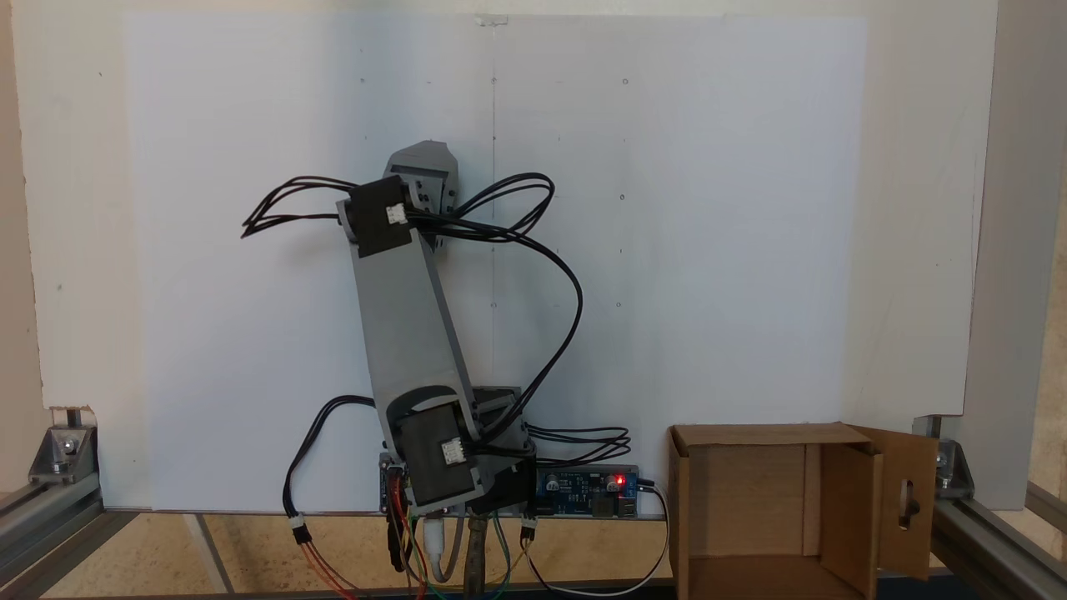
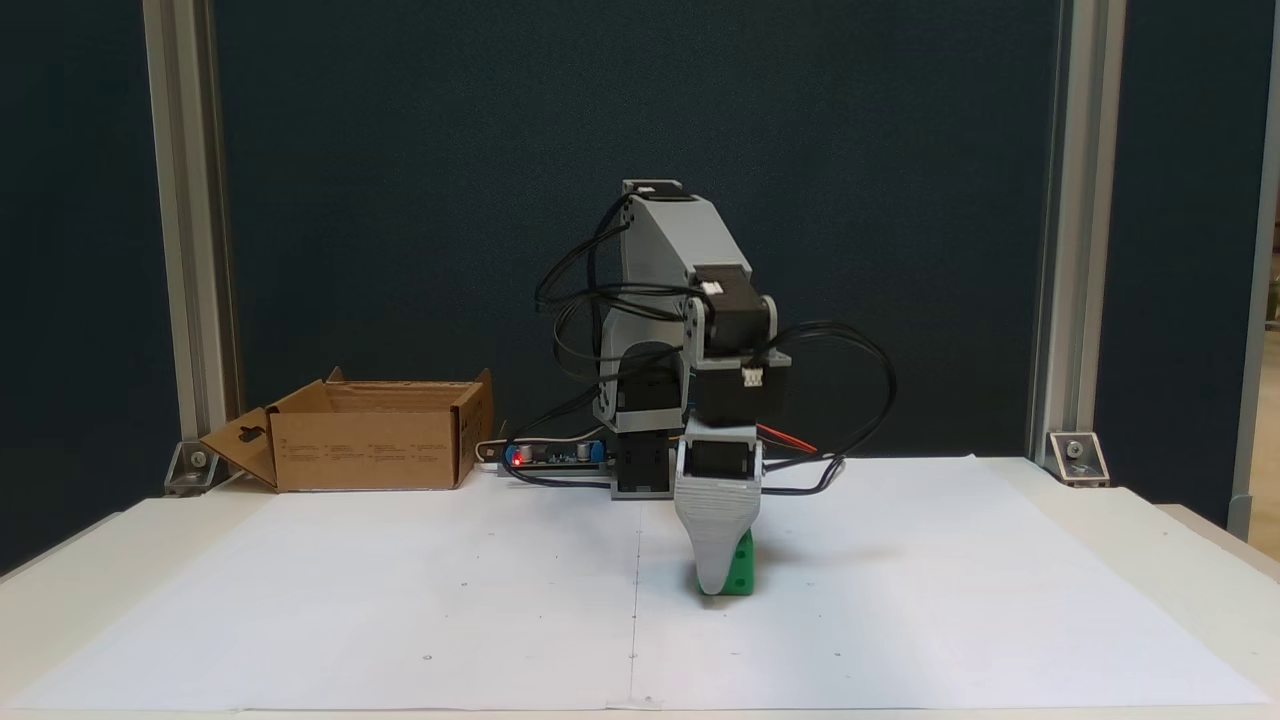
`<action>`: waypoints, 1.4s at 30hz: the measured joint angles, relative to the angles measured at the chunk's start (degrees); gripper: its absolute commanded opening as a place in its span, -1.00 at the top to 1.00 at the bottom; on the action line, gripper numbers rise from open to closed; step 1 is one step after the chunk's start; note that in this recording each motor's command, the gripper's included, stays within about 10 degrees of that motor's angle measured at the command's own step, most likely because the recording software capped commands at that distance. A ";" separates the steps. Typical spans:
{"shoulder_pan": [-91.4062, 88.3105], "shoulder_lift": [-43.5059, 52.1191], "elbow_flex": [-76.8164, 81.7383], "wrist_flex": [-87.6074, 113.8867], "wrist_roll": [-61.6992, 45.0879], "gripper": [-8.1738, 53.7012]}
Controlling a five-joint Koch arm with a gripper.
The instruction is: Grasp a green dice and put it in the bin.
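Hand (image 2: 716, 585) down at one green dice (image 2: 742, 572), grip unclear; one bin (image 2: 365, 450) apart

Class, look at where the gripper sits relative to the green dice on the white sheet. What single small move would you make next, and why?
Probably close the jaws, then lift. In a fixed view the gripper is down at the white sheet with the green dice right behind its grey finger, seemingly at the tips. Whether the jaws already clamp it cannot be told. The bin stands away at the left, still to be reached.
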 measured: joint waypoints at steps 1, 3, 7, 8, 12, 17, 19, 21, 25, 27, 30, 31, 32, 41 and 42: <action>-0.09 -0.09 0.00 -0.18 0.00 -0.62; -0.09 -0.09 0.18 -0.18 0.00 -0.62; -0.09 -0.09 0.18 -0.18 0.00 -0.61; -0.09 -0.09 0.18 -0.18 0.00 -0.60; -0.09 -0.09 0.18 -0.18 -0.18 -0.60; 0.09 -0.09 0.18 -0.18 -0.18 -0.60; 0.26 -0.09 0.18 -0.18 -0.18 -0.60; 0.26 -0.09 0.18 -0.18 -0.26 -0.60; 0.35 -0.09 0.18 -0.18 -0.62 -0.60; 0.35 -0.09 0.18 -0.18 -0.88 -0.60; 0.44 -0.09 0.18 -0.18 -2.29 -0.60; 0.44 -0.09 0.18 -0.18 -2.99 -0.60; 0.44 -0.09 0.18 -0.18 -3.60 -0.60; 0.53 -0.35 0.18 -0.18 -4.75 -0.61; 0.53 -0.44 0.18 -0.18 -4.75 -0.61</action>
